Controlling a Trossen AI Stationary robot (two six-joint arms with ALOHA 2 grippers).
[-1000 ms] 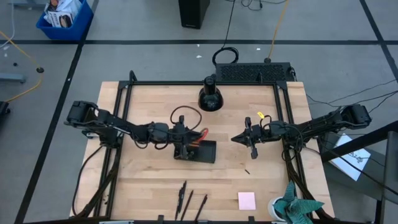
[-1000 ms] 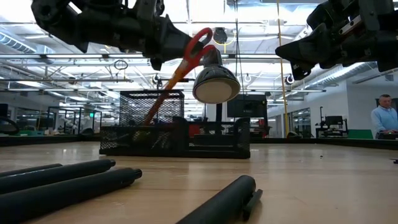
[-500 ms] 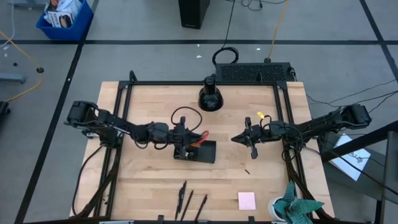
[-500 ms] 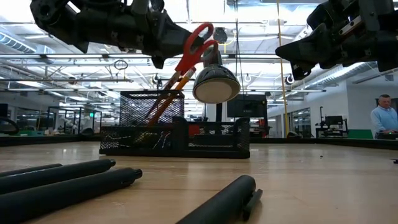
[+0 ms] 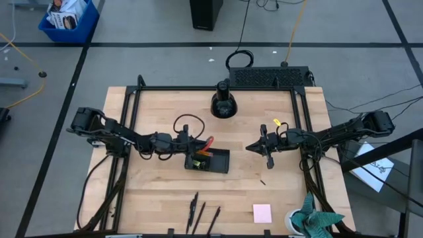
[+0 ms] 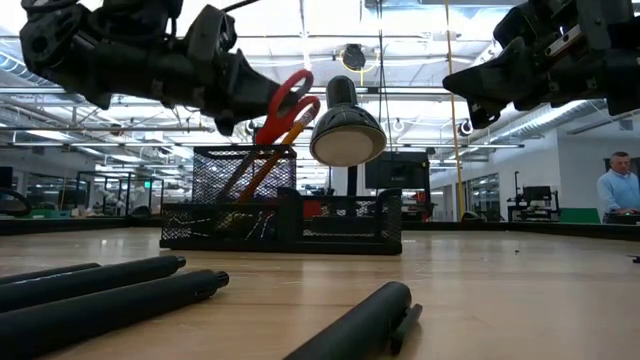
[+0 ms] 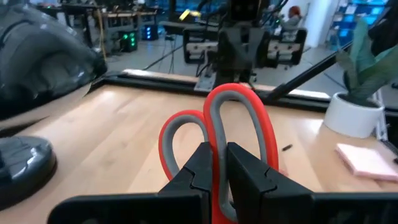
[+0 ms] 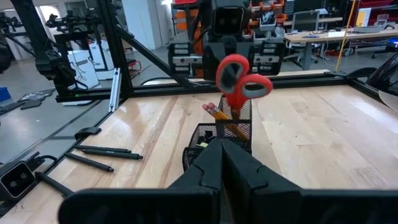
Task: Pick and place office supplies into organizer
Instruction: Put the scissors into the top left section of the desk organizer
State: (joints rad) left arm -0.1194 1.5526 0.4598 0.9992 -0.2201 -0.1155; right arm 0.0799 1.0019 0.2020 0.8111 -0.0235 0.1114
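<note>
While the red-handled scissors (image 6: pixel 285 100) stand tilted, blades down, in the tall mesh cup at one end of the black organizer (image 5: pixel 210 160), the left gripper (image 5: pixel 187 142) sits at that end of the organizer, its fingers (image 7: pixel 202 165) pinched narrowly on one handle loop. Orange pencils (image 8: pixel 217 115) lean in the same cup beside the scissors. Beyond the organizer's other end hangs the right gripper (image 5: pixel 254 147) — fingers pressed together, holding nothing. On the near side of the organizer, well apart from it, lie three thin dark pens (image 5: pixel 200 212) and, farther along, a pink sticky-note pad (image 5: pixel 262 213). Behind the organizer stands a black desk lamp (image 5: pixel 224 101).
</note>
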